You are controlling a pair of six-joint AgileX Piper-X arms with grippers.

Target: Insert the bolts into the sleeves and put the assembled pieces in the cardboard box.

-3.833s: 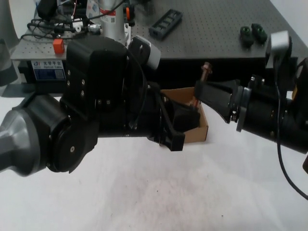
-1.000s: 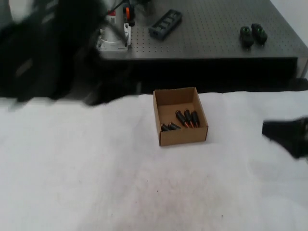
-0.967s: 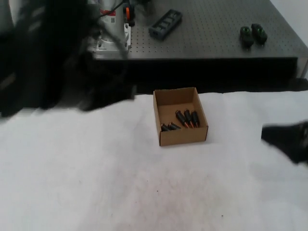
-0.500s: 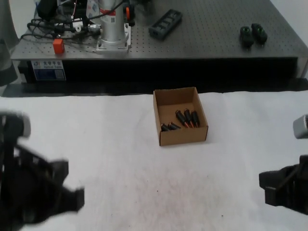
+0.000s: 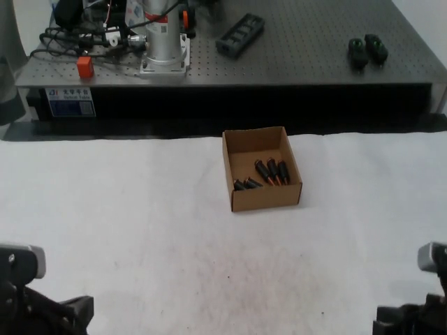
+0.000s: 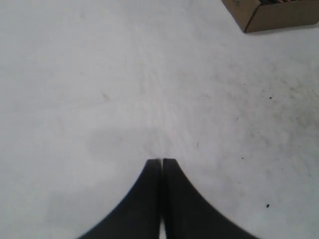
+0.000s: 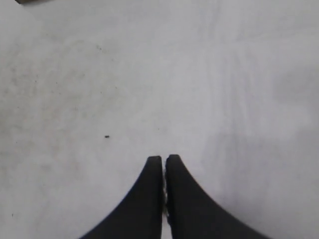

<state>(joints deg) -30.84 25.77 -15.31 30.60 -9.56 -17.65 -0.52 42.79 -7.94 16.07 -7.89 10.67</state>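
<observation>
The cardboard box (image 5: 244,142) stands on the white cloth in the middle of the high view. Several black-and-orange assembled pieces (image 5: 271,172) lie inside it, toward its near side. A corner of the box (image 6: 269,16) appears far from my left gripper (image 6: 162,161), which is shut with nothing between its fingers, just over bare cloth. My right gripper (image 7: 164,158) is likewise shut and empty over bare cloth. Parts of both arms sit at the near corners of the high view, one at the left (image 5: 28,300) and one at the right (image 5: 419,314).
Behind the cloth runs a dark perforated bench (image 5: 307,42) with a metal post (image 5: 164,42), cables, an orange block (image 5: 84,66), a dark tray (image 5: 241,33) and two black-green parts (image 5: 367,49). White cloth (image 5: 174,230) lies open around the box.
Both arms have pulled back from the box to the near corners of the high view. The bolt one gripper held 3.8 s ago is gone from it; the box stayed put.
</observation>
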